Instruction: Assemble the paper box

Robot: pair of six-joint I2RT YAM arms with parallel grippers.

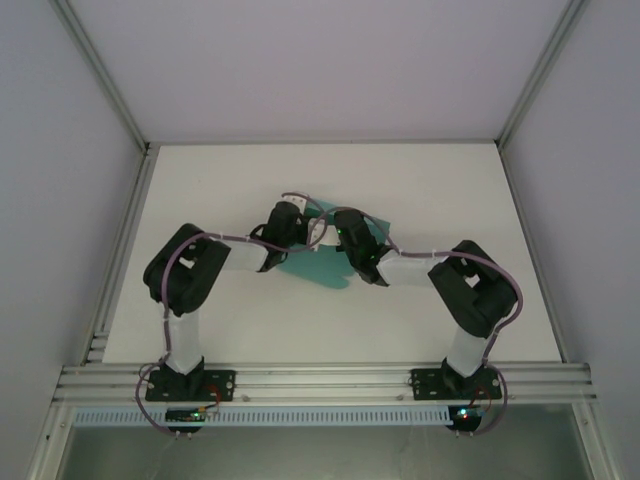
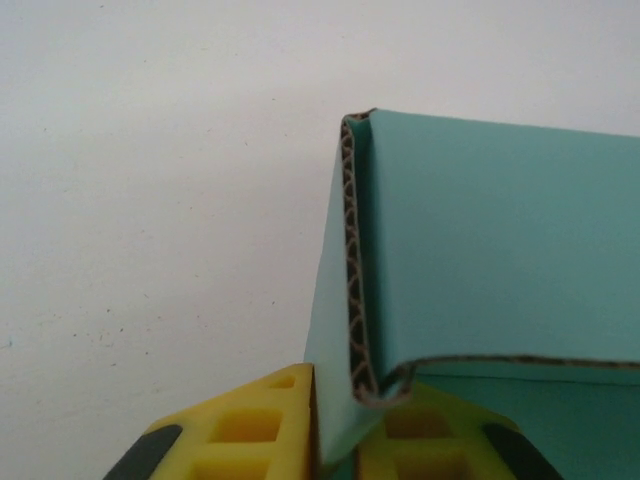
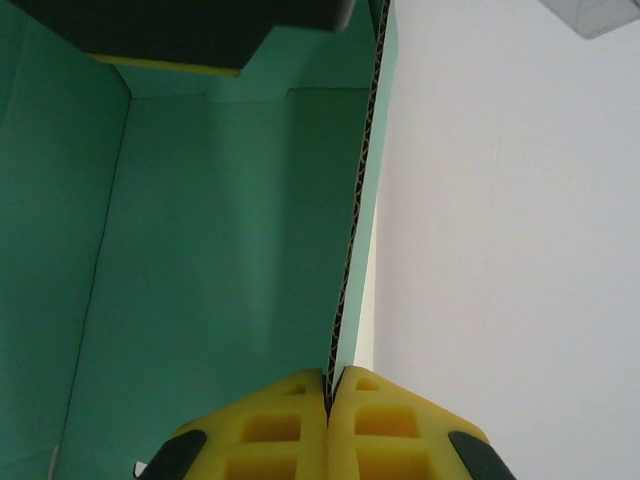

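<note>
Yellow ribbed fingers [image 2: 255, 435] on the left gripper [image 2: 340, 445] are squeezed in on the bottom corner of a teal-green corrugated card paper box [image 2: 480, 250]. So that one is clamped on the card, one finger on each side of a folded-over wall. You can see the brown fluted edge running up that fold, and the wall stands upright with plain white table [image 2: 150, 200] off to its left.

In the overhead view the half-folded box sits around the middle of the table, right between the two wrists, with a loose flap sticking out toward the near edge. Both arms reach inward and meet over it.

Over on the right, the right gripper [image 3: 327, 425] has its yellow fingers [image 3: 400, 425] pressed together on a thin upright side wall, seen edge-on. It is pinching the card too. The teal inside of the box spreads out to the left of that wall, bare white table to the right.
</note>
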